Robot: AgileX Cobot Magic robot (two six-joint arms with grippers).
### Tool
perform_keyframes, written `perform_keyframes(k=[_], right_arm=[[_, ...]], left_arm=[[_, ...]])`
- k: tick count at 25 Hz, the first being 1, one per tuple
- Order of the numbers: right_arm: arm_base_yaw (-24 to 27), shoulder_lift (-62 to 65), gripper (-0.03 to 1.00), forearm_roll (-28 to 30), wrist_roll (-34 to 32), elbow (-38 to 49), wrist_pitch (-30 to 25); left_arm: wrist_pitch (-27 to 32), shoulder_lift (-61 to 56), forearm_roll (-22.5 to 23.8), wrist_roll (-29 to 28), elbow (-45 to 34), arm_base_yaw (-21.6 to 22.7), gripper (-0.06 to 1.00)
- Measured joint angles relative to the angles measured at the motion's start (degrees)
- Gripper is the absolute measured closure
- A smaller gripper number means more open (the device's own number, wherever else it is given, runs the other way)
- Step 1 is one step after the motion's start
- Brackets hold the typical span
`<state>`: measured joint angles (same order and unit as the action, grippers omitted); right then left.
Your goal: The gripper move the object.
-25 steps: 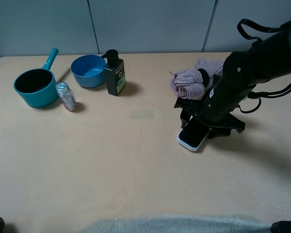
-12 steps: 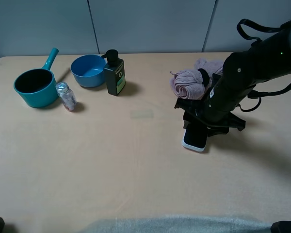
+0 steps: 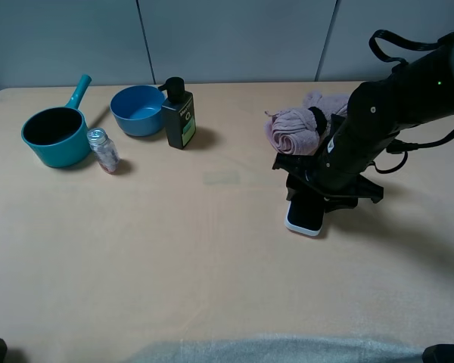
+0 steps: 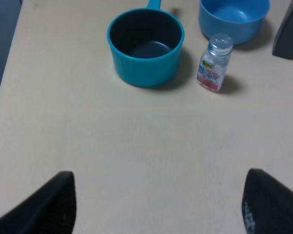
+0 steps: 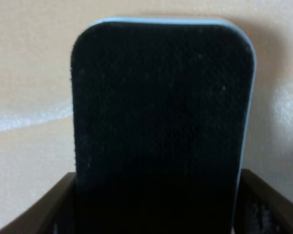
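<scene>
The object [image 3: 304, 216], a flat block with a black top on a white base, lies on the tan table [image 3: 212, 249] right of centre, just in front of the pink towel. My right gripper [image 3: 318, 198] is down over its far end. In the right wrist view the object [image 5: 161, 112] fills the gap between the two dark fingers [image 5: 58, 207], which sit against its sides, so the right gripper [image 5: 158, 195] is shut on it. My left gripper [image 4: 160, 190] is open and empty, with its fingers wide apart above bare table.
A teal saucepan [image 3: 54, 136], a small jar [image 3: 103, 150], a blue bowl [image 3: 136, 110] and a dark pump bottle [image 3: 179, 115] stand at the back left. A rolled pink towel [image 3: 299, 125] lies behind the right arm.
The object has turned in the right gripper from a slanted lie to a straighter one and its near end has shifted slightly right. The left arm has not moved.
</scene>
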<state>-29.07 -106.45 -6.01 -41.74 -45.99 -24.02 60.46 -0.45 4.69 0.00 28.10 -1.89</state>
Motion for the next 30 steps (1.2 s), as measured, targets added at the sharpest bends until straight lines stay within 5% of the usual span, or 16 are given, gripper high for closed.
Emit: perform_keyframes(k=[30], right_arm=[[0.06,1.66,0.51,12.73,1.67,-13.62,-18.33]], left_arm=[[-0.11,0.0,0.0,0.0,0.0,0.0,0.18]])
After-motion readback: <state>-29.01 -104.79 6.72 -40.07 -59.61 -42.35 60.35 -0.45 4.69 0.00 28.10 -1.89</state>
